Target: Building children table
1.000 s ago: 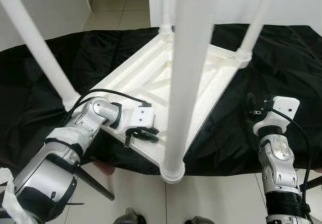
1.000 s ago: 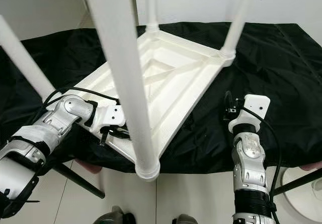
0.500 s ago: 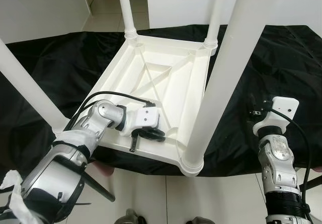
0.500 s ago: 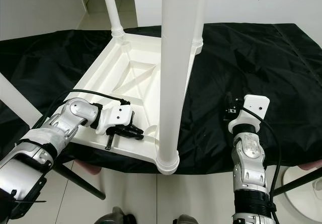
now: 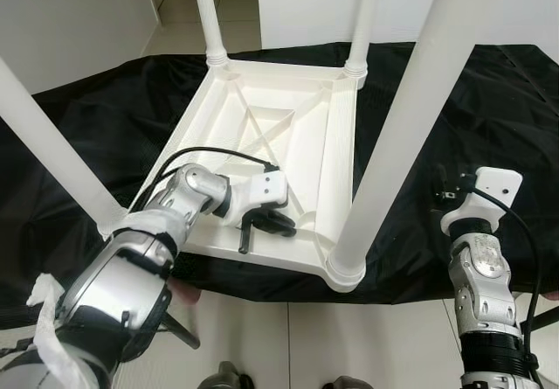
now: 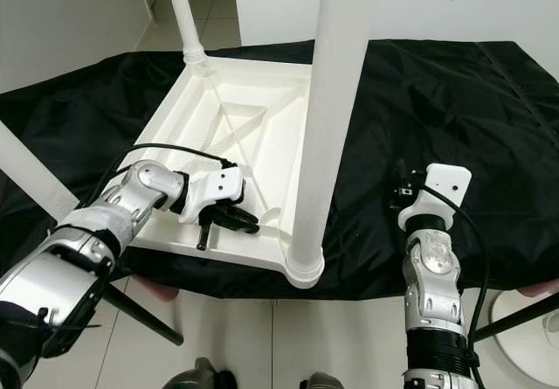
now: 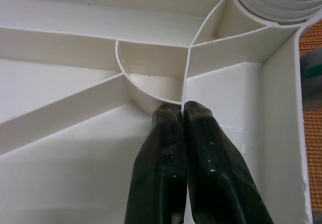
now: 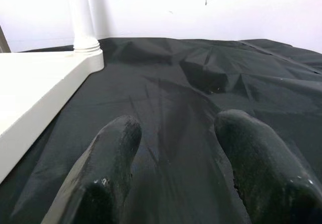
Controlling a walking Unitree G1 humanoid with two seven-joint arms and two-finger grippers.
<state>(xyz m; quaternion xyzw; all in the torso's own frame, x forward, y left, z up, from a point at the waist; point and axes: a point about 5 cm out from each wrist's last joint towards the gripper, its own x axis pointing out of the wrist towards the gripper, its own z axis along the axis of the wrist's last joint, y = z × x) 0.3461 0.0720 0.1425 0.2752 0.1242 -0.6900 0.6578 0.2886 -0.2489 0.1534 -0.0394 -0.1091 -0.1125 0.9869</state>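
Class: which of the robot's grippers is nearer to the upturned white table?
Left. The left gripper is shut on a thin rib inside the white table; the right gripper hovers open over the black cloth beside it.

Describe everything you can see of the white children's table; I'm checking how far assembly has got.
The white children's table looks like moulded plastic and lies upside down on a black cloth, ribbed underside up with diagonal braces. Four round white legs stand up from its corners, each in a ringed collar; the nearest leg rises towards the camera. The left gripper is shut on a thin rib near that corner. The right gripper is open above the cloth, apart from the table.
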